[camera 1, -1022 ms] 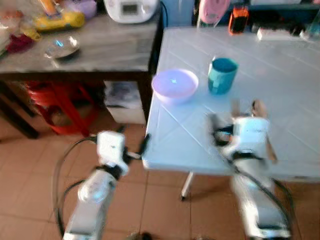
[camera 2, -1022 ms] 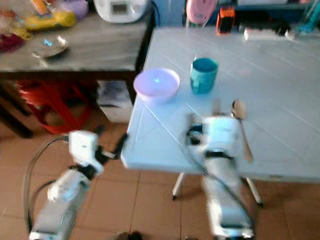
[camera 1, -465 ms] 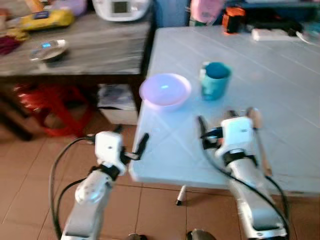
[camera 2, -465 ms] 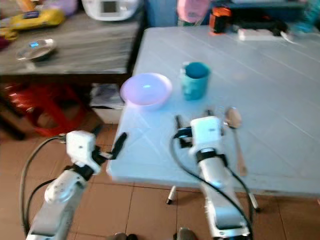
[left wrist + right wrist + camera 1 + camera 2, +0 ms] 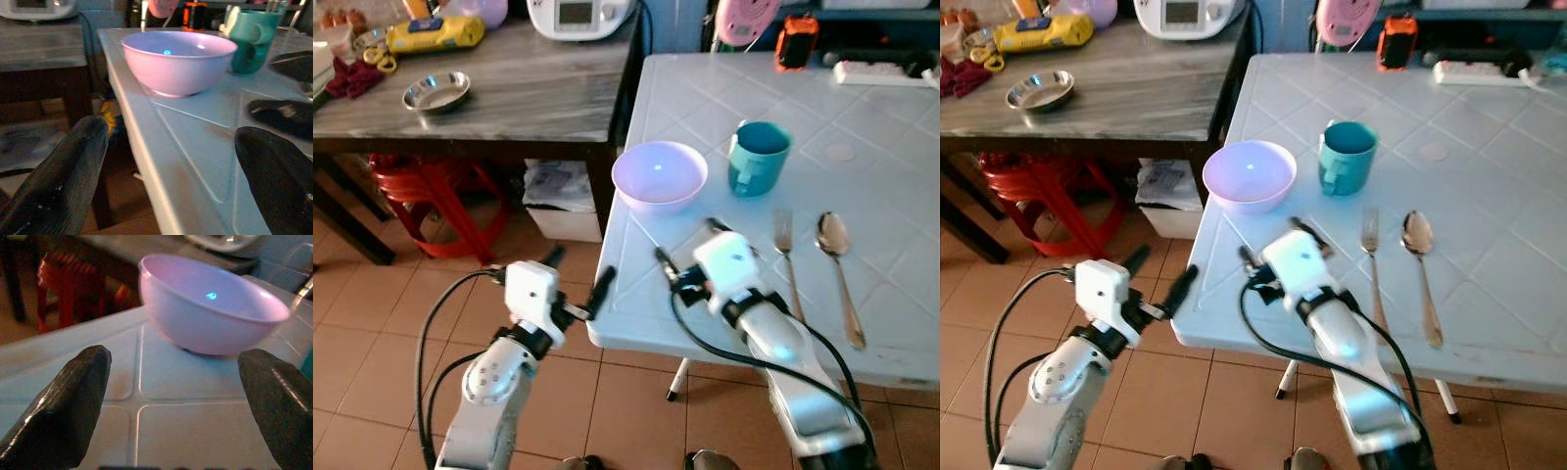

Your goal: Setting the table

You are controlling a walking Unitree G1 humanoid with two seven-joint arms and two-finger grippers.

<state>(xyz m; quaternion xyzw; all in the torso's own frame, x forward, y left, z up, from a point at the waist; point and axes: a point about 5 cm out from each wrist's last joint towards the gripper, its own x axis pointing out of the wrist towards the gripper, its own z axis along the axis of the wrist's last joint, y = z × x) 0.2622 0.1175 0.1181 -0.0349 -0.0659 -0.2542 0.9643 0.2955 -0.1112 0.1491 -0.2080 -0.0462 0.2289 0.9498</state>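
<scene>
The pink bowl (image 5: 659, 174) sits on the pale tiled counter (image 5: 862, 108) near its left front corner, mouth up and empty, and it serves as the anchor of the place setting that the task seems to be building. Just beside the bowl, on its right, stands the teal mug (image 5: 757, 157), handle turned toward the robot, close enough to belong to the same setting. Nearer the front edge than the mug lie the fork (image 5: 787, 262) and the spoon (image 5: 837, 269), side by side and roughly parallel, handles pointing toward the robot, as cutlery is laid for a diner on that side. The right hand (image 5: 687, 253) hovers over the counter just in front of the bowl, its two black fingers (image 5: 65, 404) spread wide apart and holding nothing; in its wrist view they frame the bowl, which suggests the bowl is what it may deal with next, perhaps to shift it into line with the cutlery. The left hand (image 5: 578, 284) hangs off the counter's edge, in front of the bowl and to its left, fingers likewise parted and empty, aimed along the edge toward the bowl. Well beyond the bowl to the left, a separate grey side table (image 5: 529, 93) carries a small steel dish (image 5: 436, 92) and a white rice cooker (image 5: 579, 15).
</scene>
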